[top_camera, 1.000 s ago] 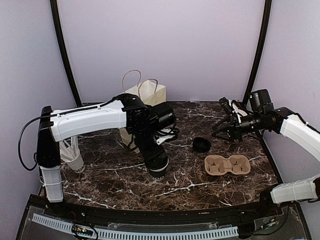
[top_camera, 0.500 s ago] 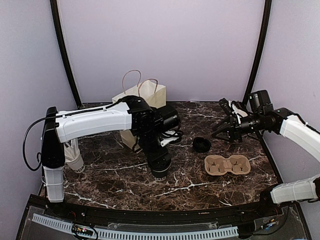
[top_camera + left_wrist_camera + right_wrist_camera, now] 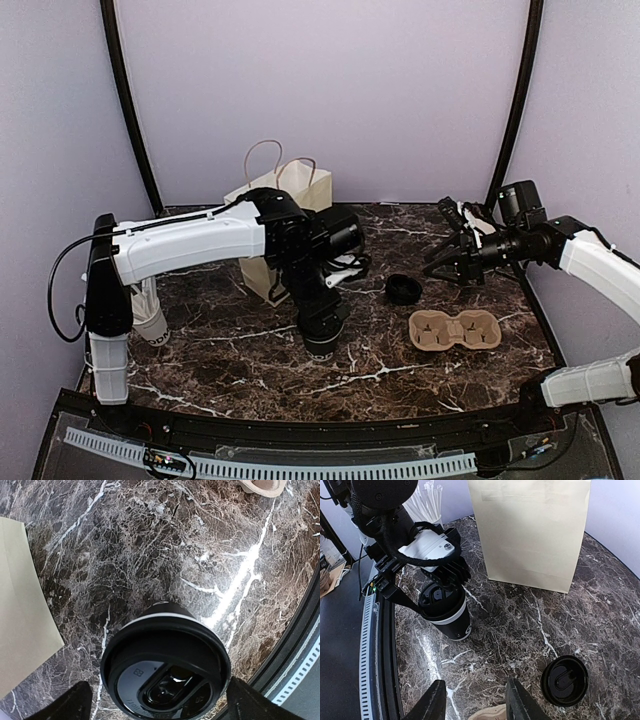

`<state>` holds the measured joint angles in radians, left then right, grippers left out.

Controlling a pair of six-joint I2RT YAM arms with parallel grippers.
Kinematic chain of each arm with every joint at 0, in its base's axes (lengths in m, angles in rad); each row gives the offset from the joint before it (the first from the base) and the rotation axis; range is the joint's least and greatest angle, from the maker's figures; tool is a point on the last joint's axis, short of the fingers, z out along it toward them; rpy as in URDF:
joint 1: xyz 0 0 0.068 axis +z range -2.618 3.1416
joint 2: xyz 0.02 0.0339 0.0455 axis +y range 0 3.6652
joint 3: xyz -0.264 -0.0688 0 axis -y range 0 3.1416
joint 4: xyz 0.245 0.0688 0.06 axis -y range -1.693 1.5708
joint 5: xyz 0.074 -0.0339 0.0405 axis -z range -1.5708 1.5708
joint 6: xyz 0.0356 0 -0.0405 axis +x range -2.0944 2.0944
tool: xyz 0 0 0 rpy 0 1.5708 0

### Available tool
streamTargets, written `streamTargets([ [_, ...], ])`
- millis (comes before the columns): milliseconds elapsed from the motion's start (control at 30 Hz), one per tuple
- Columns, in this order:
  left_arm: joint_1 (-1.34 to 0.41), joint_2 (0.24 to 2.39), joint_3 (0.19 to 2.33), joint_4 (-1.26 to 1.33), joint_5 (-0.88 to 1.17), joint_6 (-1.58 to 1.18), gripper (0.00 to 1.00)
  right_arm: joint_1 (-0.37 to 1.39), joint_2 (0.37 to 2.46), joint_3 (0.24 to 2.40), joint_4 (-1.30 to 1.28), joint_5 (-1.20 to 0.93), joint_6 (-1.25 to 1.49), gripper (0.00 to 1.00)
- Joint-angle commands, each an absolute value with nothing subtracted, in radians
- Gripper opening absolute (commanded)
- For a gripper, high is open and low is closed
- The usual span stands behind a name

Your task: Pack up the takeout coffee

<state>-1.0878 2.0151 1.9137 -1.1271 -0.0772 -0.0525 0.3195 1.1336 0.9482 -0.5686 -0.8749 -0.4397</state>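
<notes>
Cup (image 3: 451,622) between open left fingers (image 3: 70,705), tips cut off; right fingers (image 3: 432,702) apart.

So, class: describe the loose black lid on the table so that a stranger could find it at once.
On the dark marble table, find the tan two-hole tray on the right. Just behind its left end, toward the back wall, lies a round black lid. Unlike the one capping the cup between the left gripper's open fingers, it lies flat on the marble, on no cup.
</notes>
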Motion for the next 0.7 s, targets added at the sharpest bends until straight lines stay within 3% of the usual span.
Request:
streamTargets([
  [0, -1.095, 1.968, 1.935, -1.130, -0.102, -0.044, 0.99, 0.314, 1.124, 0.941, -0.546, -0.895, -0.432, 0.42],
  [167, -1.095, 1.897, 1.913, -1.129, -0.200, -0.092, 0.99, 0.316, 1.141, 0.925, -0.477, -0.894, -0.342, 0.43],
  [300, -1.094, 1.685, 1.691, -0.933, -0.350, -0.187, 0.99, 0.348, 1.197, 0.928, -0.391, -0.797, -0.170, 0.46],
  [500, -1.093, 1.439, 1.315, -0.582, -0.288, -0.490, 0.93, 0.511, 1.361, 1.057, -0.487, -0.732, -0.100, 0.42],
  [667, -1.092, 1.336, 1.086, -0.352, -0.203, -0.723, 0.84, 0.590, 1.490, 1.124, -0.514, -0.826, -0.010, 0.41],
])
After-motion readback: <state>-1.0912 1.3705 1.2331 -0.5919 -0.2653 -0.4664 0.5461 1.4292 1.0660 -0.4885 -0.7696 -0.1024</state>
